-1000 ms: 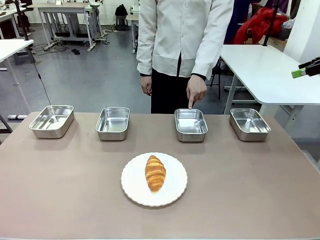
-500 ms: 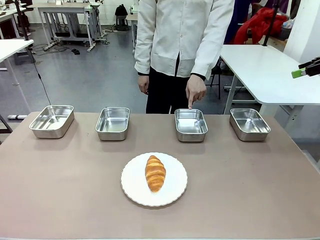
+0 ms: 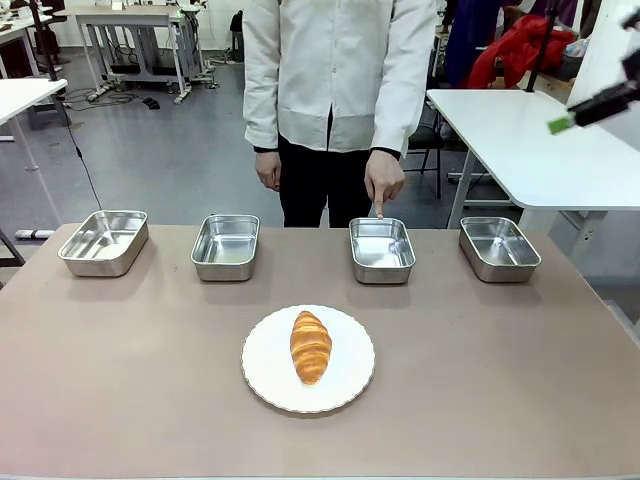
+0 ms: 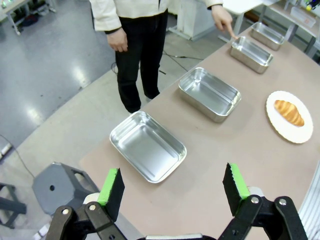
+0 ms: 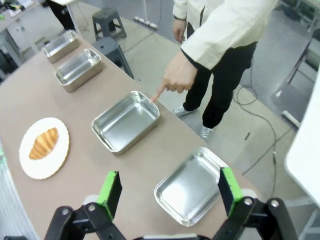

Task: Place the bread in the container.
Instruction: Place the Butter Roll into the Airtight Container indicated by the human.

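Note:
The golden-brown croissant (image 3: 311,346) lies on a round white plate (image 3: 265,365) at the table's middle front. Four steel trays stand in a row behind it. The person's index finger (image 3: 379,210) touches the far rim of the third tray from the left (image 3: 382,249). My right gripper (image 5: 167,192) hangs open and empty, high above the rightmost tray (image 5: 192,186); its green fingertip (image 3: 560,124) shows at the upper right. The pointed-at tray (image 5: 126,121) and croissant (image 5: 44,142) lie beyond it. My left gripper (image 4: 173,190) is open and empty, high over the leftmost tray (image 4: 148,146).
The other trays stand at the far left (image 3: 104,241), left of centre (image 3: 225,246) and far right (image 3: 499,247). A person in a white jacket (image 3: 340,70) stands at the far edge. White tables (image 3: 540,140) stand behind on the right. A grey stool (image 4: 60,187) sits on the floor off the table's left end.
The person has shifted a little to picture left while the finger stays on the third tray. My right gripper's fingertip has moved up and to the left.

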`<move>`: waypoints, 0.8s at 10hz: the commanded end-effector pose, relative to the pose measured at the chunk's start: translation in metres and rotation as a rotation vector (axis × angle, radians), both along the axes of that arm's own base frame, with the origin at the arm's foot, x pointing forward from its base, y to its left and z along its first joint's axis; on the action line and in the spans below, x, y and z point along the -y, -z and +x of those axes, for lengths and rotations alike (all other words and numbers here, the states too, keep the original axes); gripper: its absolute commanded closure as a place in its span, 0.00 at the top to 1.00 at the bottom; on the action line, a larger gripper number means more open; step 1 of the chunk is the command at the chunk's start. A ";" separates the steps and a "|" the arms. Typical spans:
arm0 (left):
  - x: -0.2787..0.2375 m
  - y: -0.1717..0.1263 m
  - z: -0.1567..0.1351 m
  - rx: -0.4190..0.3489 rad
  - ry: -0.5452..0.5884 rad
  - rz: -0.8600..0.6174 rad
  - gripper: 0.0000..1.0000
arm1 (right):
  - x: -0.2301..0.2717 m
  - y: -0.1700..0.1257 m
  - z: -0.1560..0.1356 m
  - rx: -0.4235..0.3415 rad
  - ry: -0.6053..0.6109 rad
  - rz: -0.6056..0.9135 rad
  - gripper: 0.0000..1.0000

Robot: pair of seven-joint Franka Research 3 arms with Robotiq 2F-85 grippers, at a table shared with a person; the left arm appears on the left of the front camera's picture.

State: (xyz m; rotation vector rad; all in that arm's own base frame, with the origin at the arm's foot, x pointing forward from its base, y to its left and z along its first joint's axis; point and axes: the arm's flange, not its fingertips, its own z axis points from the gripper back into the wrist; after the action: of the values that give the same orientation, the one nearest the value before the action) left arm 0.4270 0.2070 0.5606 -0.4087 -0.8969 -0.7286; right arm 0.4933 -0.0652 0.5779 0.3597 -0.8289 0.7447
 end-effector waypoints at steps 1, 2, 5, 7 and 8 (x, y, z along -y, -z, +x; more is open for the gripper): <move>-0.001 -0.001 -0.001 0.003 -0.001 -0.002 1.00 | -0.078 -0.026 0.003 -0.081 0.028 -0.078 1.00; -0.001 -0.001 -0.001 0.003 -0.001 -0.002 1.00 | -0.120 -0.033 0.000 -0.094 0.027 -0.101 1.00; -0.001 -0.001 -0.001 0.003 -0.001 -0.002 1.00 | -0.267 -0.020 -0.009 -0.260 0.172 -0.102 1.00; -0.001 -0.001 -0.001 0.003 -0.001 -0.002 1.00 | -0.338 0.004 -0.011 -0.307 0.323 -0.161 1.00; -0.001 -0.001 -0.001 0.003 -0.001 -0.002 1.00 | -0.368 0.020 -0.015 -0.354 0.388 -0.158 1.00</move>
State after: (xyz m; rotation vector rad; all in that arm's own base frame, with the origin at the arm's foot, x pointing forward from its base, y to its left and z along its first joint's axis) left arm 0.4273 0.2081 0.5601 -0.4082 -0.8961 -0.7266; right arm 0.4652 0.2764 0.5532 0.2153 -0.5286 0.4974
